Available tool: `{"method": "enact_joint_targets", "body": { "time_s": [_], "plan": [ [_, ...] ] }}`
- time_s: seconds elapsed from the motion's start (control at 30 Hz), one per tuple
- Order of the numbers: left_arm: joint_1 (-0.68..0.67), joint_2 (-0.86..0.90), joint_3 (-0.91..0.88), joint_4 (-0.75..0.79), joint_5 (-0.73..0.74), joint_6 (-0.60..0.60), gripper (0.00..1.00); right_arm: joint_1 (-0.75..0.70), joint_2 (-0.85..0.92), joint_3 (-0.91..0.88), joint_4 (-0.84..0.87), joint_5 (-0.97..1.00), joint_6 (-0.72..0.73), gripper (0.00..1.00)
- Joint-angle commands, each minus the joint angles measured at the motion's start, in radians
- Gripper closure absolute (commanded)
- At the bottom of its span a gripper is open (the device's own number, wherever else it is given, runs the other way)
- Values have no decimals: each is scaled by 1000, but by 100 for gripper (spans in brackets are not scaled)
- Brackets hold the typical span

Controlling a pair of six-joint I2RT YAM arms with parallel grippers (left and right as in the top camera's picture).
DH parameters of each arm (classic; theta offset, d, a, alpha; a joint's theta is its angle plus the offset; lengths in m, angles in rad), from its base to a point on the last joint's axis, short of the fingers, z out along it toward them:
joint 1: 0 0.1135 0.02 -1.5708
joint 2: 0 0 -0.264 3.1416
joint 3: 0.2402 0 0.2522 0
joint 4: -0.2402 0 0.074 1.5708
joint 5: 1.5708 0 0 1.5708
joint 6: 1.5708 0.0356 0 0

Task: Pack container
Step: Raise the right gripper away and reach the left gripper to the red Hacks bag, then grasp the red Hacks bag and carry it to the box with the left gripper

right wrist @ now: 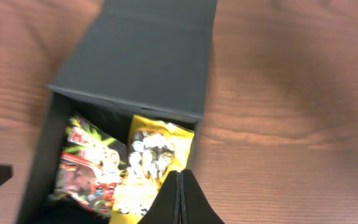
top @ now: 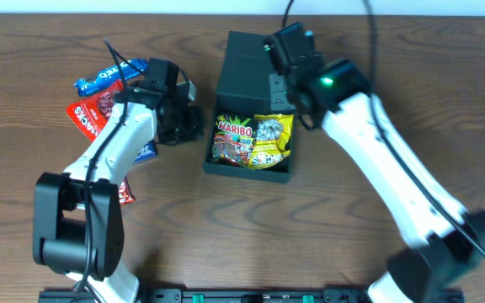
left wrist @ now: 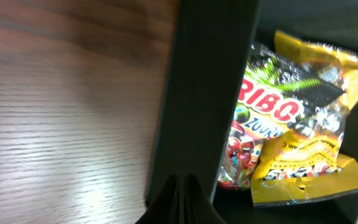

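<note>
Looking at the matte, dark teal-black, square cardboard container [top: 247, 173] first: it sits mid-table, a bit toward the far edge, w/ its hinged flap lid [top: 244, 67] folded back on the far side, so the box is open on top. Inside, two snacks lie side by side and touching: a red-and-green Haribo gummy packet [top: 232, 139] on the left and a glossy yellow foil packet [top: 274, 139] on the right.

My right pincer [right wrist: 180, 199] has its fingers pressed tight together w/ nothing between them. On the wrist cam it hangs over the box, tips above the yellow packet's edge near the right wall. From overhead the right arm's head covers the lid's right part.

My left pincer [left wrist: 179, 194] is likewise fully closed and empty. It's moving outside the container, just beside the left wall; can't tell if it touches.

Further left on the brown wood-grain table [top: 445, 109], well apart from the box, loose snacks lie around the left arm: a blue wrapper packet [top: 108, 77] at the far side, a red crinkly packet [top: 93, 111] just next to it, and a couple more partly hidden under the arm.
</note>
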Motion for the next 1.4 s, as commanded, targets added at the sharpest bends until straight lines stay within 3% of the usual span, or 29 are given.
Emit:
{"method": "enact_joint_targets", "body": {
  "time_s": [0.0,0.13,0.27,0.3,0.4,0.5,0.63,0.7,0.9,1.2,1.27,1.37],
  "plan": [
    [21,-84,81,-45,-154,-7,94,-27,-52,4,-13,6,-28,99],
    [70,-170,109,-132,-535,-83,94,-65,-127,4,-37,6,-28,94],
    [159,-198,109,-137,-622,48,94,-105,-171,4,-52,5,-37,86],
    [183,-194,108,-133,-622,74,94,-115,-178,4,-51,2,-47,78],
    [261,-171,108,-126,-616,50,75,-138,-185,4,-55,2,-47,54],
    [316,-139,108,-125,-614,-55,65,-153,-184,4,-54,2,-47,32],
    [340,-77,107,-82,-614,-39,15,-175,-184,4,-31,2,-65,18],
    [340,-36,107,-60,-613,-31,2,-193,-184,4,-13,2,-84,16],
    [340,85,107,-2,-613,-153,5,-235,-184,4,14,2,-92,13],
    [341,240,107,138,-564,-157,5,-245,-184,4,6,-2,-111,13],
    [341,260,107,151,-561,-157,0,-245,-184,4,2,-2,-111,13],
    [341,278,107,156,-561,-157,27,-245,-184,4,1,-2,-111,13]
  ]
}}
